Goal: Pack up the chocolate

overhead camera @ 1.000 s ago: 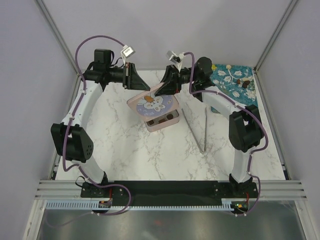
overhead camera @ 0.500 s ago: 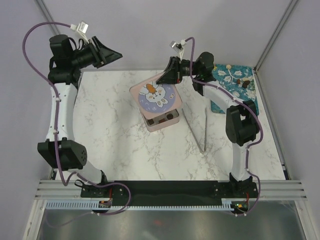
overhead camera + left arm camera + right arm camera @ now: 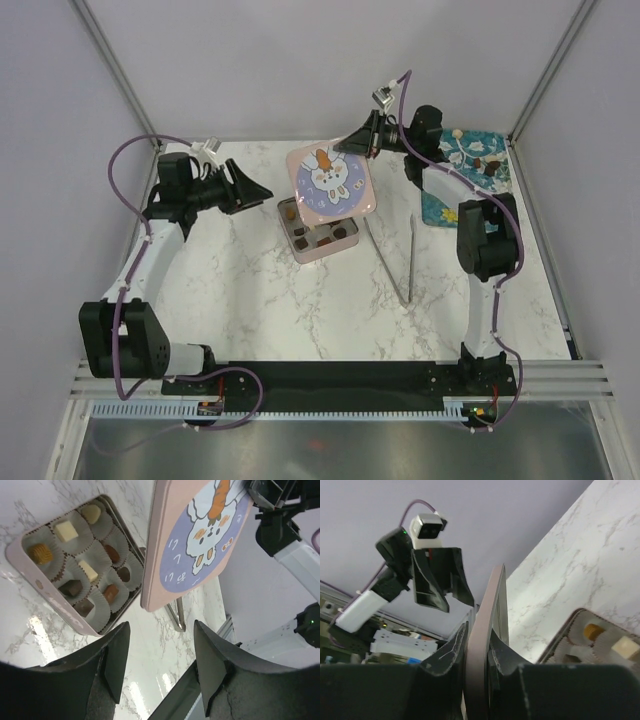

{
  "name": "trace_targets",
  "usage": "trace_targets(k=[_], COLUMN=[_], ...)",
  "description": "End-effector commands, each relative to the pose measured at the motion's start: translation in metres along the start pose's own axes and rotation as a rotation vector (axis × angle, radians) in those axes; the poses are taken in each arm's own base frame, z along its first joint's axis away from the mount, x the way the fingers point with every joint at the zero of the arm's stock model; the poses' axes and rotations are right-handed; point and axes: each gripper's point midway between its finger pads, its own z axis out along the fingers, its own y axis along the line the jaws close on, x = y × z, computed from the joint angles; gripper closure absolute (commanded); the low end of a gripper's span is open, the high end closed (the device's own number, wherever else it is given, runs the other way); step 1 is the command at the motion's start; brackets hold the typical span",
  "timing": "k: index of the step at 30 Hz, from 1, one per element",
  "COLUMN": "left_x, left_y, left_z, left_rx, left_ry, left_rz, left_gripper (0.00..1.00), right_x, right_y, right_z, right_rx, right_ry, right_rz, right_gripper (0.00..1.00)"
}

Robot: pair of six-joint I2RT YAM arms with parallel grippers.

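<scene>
Nine chocolates (image 3: 66,530) sit inside the open tin (image 3: 50,600) on the surface (image 3: 250,280); right end effector (image 3: 477,640) clamps the raised lid (image 3: 200,555), left end effector (image 3: 160,635) released.

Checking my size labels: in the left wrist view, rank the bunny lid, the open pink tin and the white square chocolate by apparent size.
1. bunny lid: largest, though it is held up nearer the camera, which flatters it.
2. pink tin.
3. white square chocolate: by far the smallest.

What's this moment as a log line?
right gripper: shut on pink bunny-picture lid | left gripper: open | square pink tin: uncovered, chocolate pieces inside
</scene>
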Motion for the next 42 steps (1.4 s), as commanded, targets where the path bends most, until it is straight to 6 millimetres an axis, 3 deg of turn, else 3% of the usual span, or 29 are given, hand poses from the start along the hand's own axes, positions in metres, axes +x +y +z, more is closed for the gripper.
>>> trace_targets(k=[1,6,8,14,20,23,26,30,33,38,42], left_x=[-0.003,0.008,0.012,0.022,0.02,0.021,0.026,0.032,0.037,0.032,0.027], left_y=[-0.03,-0.034,-0.03,-0.013,-0.035,-0.042,-0.037,-0.028,-0.024,-0.02,-0.023], left_z=[0.007,0.026,0.036,0.054,0.058,0.061,0.065,0.069,0.07,0.074,0.075], left_rx=[0.166,0.273,0.274,0.252,0.337,0.348,0.334,0.307,0.31,0.306,0.343], left_ry=[-0.017,0.046,0.066,0.104,0.095,0.099,0.108,0.113,0.109,0.072,0.045], left_rz=[0.122,0.135,0.136,0.101,0.108,0.095,0.069,0.01,-0.038,-0.093,-0.161], left_gripper=[0.38,0.35,0.34,0.3,0.3,0.32,0.41,0.65,0.74,0.78,0.82], right_x=[0.005,0.01,0.01,0.011,0.017,0.02,0.022,0.02,0.021,0.024,0.036], right_y=[0.018,0.03,0.039,0.041,0.044,0.039,0.033,0.016,0.005,-0.007,-0.013], right_z=[0.003,-0.001,-0.004,-0.003,-0.001,-0.001,-0.002,-0.001,-0.004,-0.016,-0.021], right_rx=[-0.113,-0.235,-0.274,-0.288,-0.296,-0.288,-0.276,-0.207,-0.172,-0.142,-0.126], right_ry=[-0.015,-0.016,-0.015,-0.019,-0.007,-0.006,-0.013,-0.036,-0.046,-0.068,-0.051], right_rz=[0.064,0.116,0.099,0.109,0.112,0.118,0.124,0.157,0.158,0.193,0.211], right_gripper=[1.0,1.0,1.0,1.0,1.0,0.92,0.83,0.76,0.66,0.48,0.46])
